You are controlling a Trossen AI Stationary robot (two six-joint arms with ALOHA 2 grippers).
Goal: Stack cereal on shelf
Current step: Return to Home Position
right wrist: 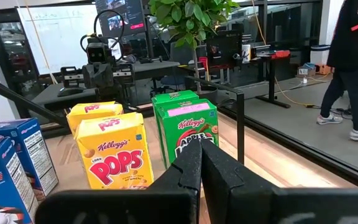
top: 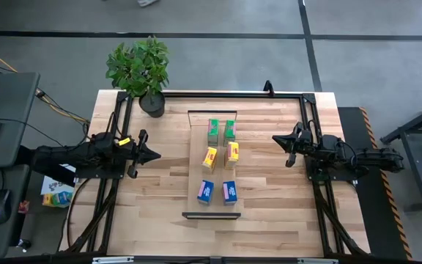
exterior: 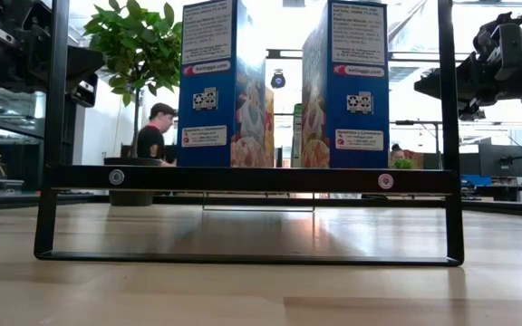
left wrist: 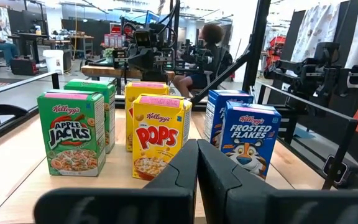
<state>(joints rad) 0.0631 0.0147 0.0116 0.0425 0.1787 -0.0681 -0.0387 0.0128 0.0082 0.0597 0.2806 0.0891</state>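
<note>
Table (top: 160,198): shelf (top: 196,158) centred, potted plant (top: 139,70) at far-left corner. Shelf: 6 cereal boxes (top: 229,191) upright, 3 pairs.

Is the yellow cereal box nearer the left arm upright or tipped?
Upright: the yellow box stands on its base on the shelf, print level.

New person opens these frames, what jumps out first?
Six cereal boxes stand in colour pairs along the central shelf: the green pair nearest the potted plant, the yellow pair in the middle, the blue pair at the opposite end. The left arm and right arm flank the shelf, clear of it, jaws shut and empty.
</note>
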